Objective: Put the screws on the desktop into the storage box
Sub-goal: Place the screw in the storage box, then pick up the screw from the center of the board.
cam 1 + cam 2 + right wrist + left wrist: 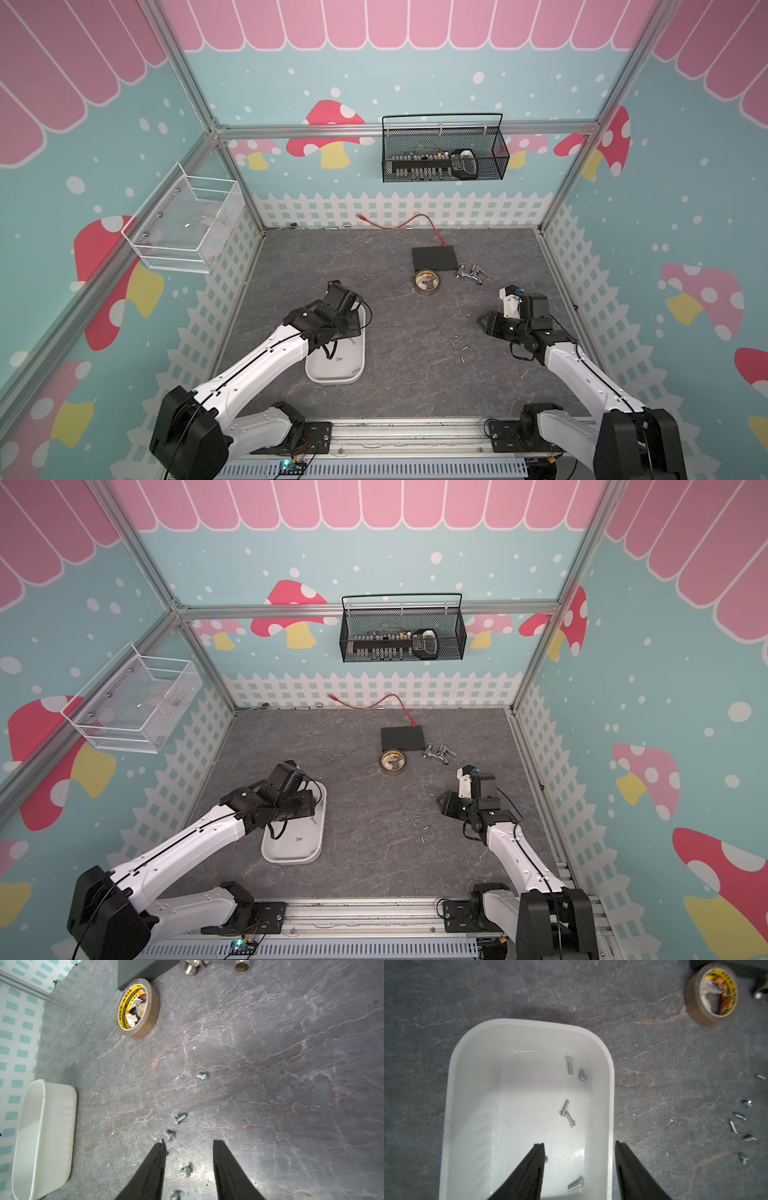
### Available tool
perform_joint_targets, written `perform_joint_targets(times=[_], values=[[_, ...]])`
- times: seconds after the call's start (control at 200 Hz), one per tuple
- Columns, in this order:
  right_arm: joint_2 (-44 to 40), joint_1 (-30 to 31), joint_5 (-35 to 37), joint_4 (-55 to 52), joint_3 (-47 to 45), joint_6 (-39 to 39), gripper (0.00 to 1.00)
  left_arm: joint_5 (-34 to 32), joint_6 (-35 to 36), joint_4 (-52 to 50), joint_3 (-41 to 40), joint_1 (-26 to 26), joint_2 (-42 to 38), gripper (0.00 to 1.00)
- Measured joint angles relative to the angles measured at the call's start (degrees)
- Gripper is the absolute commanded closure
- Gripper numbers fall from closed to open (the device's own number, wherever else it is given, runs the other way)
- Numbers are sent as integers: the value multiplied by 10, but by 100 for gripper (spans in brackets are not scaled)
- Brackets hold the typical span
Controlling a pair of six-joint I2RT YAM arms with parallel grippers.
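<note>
- White plastic box (pixel 529 1022) sits on grey worktop (pixel 664 1053), robot's left side. 5 screws (pixel 570 1067) lie loose inside; a 6th peeks from behind a finger.
- L gripper (pixel 579 1144) hangs over box, jaws apart, nothing b/w them. One finger is over box floor, the other by its rim.
- More screws (pixel 180 1118) are scattered on worktop, well apart from box.
- R gripper (pixel 189 1142) is above them, spread, empty. Two screws lie on worktop b/w its fingers, touching neither.
- Tape roll (pixel 138 1008) lies further back, just beside flat black box (pixel 135 972); metal fittings (pixel 190 966) nearby.
</note>
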Motion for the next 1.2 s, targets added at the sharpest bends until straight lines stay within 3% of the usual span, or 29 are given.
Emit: perform_joint_targets(times=[0.185,0.535,0.95,1.2], values=[[-10,93,33,-40,7,14,55,29,9,30,-16,0,-62,41],[18,205,87,-82,1,50,60,53,13,51,-21,0,-60,42],[90,282,176,-103,1,78,65,56,13,54,-23,0,-60,42],[125,316,218,-99,17,89,73,55,13,56,-23,-1,-60,42]])
